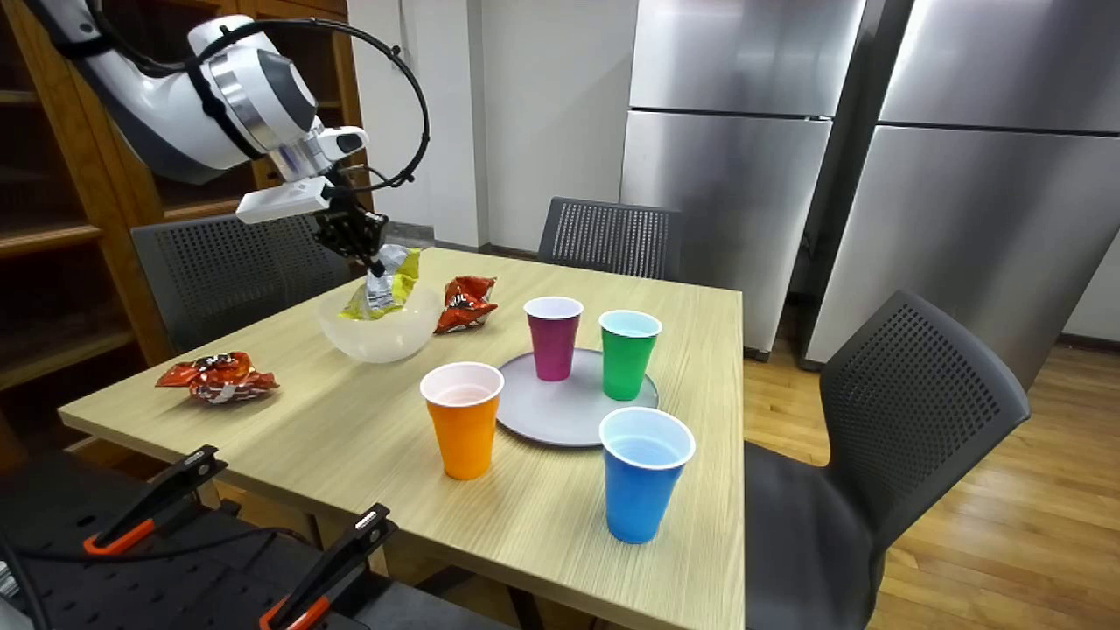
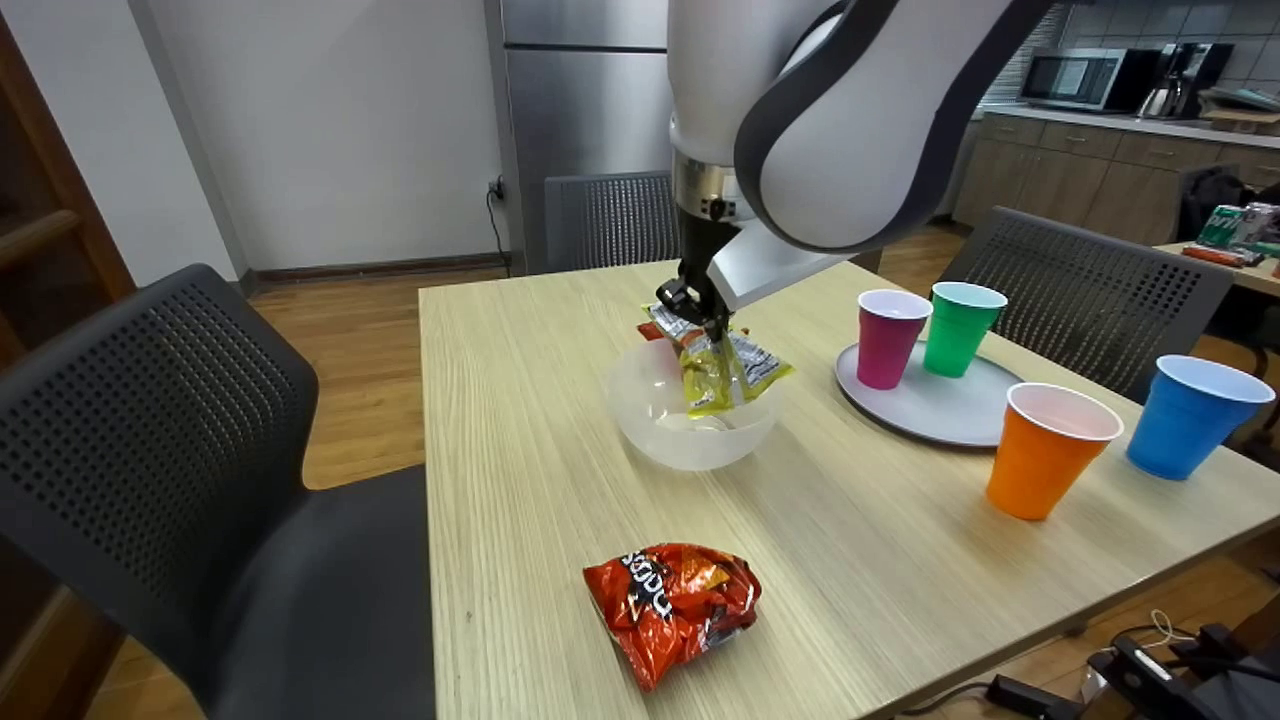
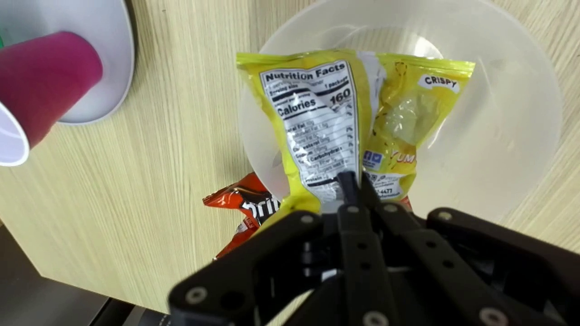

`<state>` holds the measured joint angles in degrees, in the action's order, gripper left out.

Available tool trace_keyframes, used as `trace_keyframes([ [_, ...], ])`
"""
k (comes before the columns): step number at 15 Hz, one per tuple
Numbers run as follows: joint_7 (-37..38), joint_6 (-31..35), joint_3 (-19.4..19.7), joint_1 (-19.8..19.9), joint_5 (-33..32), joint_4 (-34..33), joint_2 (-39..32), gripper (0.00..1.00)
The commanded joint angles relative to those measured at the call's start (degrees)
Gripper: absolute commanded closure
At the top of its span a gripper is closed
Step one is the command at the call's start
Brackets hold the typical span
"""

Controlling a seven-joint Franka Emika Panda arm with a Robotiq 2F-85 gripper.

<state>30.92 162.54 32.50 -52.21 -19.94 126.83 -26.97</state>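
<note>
My gripper is shut on the middle seam of a yellow snack bag, pinching it where the nutrition panel meets the back flap. The wrist view shows the bag over a translucent white bowl. In both exterior views the bag hangs tilted at the bowl, its lower end within the rim and its upper part above it. Whether it touches the bowl's bottom I cannot tell. Beside the bowl lies a red snack bag, partly hidden behind bowl and gripper in an exterior view.
Another red bag lies near a table edge. A grey plate carries a purple cup and a green cup. An orange cup and a blue cup stand beside it. Chairs surround the table.
</note>
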Motion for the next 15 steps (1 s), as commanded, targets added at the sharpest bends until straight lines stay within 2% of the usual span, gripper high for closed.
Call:
trace_keyframes([
  [1, -1.1, -3.7, -5.8, 6.2, 1.1, -4.8, -2.7, 1.0],
  [9, -1.7, -7.0, -13.1, 14.8, 0.4, -9.8, -6.2, 1.0],
  [10, -1.7, -7.4, -13.6, 15.4, 0.1, -10.2, -6.4, 0.97],
  [11, -1.6, -7.7, -13.9, 15.8, -0.2, -10.5, -6.6, 0.73],
  [13, -1.6, -8.1, -14.6, 16.5, -0.6, -11.0, -6.8, 0.69],
  [15, -1.3, -8.0, -14.8, 16.5, -1.2, -10.9, -6.7, 0.56],
])
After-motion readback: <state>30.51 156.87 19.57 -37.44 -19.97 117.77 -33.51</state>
